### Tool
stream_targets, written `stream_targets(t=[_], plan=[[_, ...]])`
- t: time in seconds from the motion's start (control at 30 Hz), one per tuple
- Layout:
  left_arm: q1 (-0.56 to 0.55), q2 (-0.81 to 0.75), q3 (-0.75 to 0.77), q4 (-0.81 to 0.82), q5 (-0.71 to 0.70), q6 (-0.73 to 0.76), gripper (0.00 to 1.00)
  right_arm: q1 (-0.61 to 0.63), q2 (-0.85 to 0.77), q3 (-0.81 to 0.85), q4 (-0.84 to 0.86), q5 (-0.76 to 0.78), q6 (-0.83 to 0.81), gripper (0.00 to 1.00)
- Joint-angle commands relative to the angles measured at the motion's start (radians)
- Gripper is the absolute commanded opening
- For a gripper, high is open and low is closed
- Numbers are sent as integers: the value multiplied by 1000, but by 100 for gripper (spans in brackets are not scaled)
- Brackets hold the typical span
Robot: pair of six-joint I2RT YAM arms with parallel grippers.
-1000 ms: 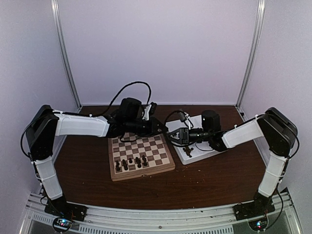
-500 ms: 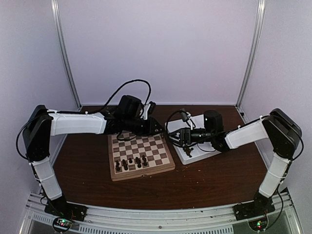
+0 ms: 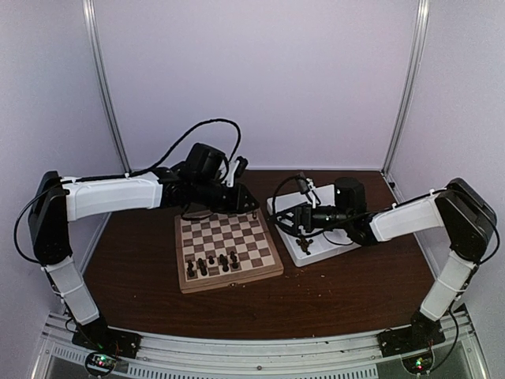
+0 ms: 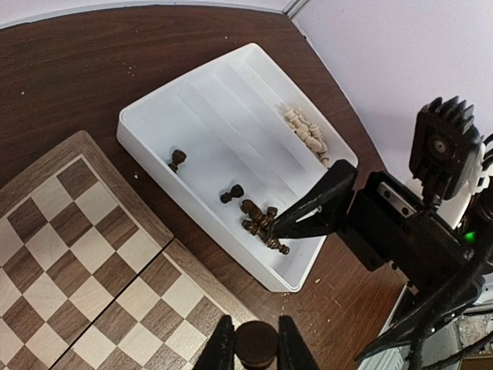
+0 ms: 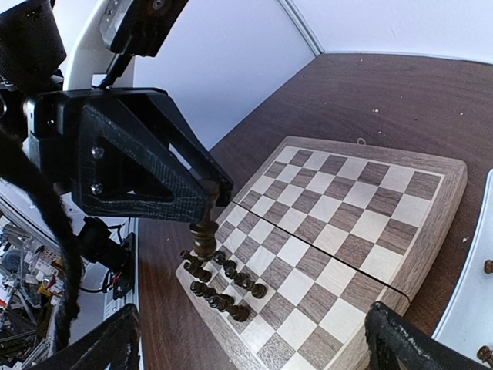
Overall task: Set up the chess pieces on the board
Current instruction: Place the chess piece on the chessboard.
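Jaws of L gripper (image 4: 256, 356) pinch chess piece (image 4: 256, 343), above board (image 4: 73, 223) edge.

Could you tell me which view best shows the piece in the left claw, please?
Right wrist: the dark piece shows side-on in the left claw. Left wrist shows only its round top; overhead, too small.

Dark wood-grain worktop (image 3: 355, 292), enclosed by plain pale lilac wall panels (image 3: 260, 79) at rear and sides. Metal posts (image 3: 108, 95) stand at the rear corners; a metal rail (image 3: 260, 347) runs along the near edge.
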Motion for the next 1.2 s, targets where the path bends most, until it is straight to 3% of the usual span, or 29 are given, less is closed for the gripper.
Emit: stream_targets(t=[0.0,0.43,0.7,0.97,1.17], plan=[[6,-31,27,-48,-24,28,7,4,-46,-20,-23,67,-45,100],[6,-15,36,-50,-4,-4,8,4,-92,-46,-45,131,-72,100],[6,-8,6,43,44,-64,8,4,-186,-102,-83,287,-116,100],[3,-4,-99,361,88,-279,8,5,-274,-152,-80,336,-148,100],[-3,19,-183,628,73,-464,8,10,-325,-207,-21,349,-188,84]])
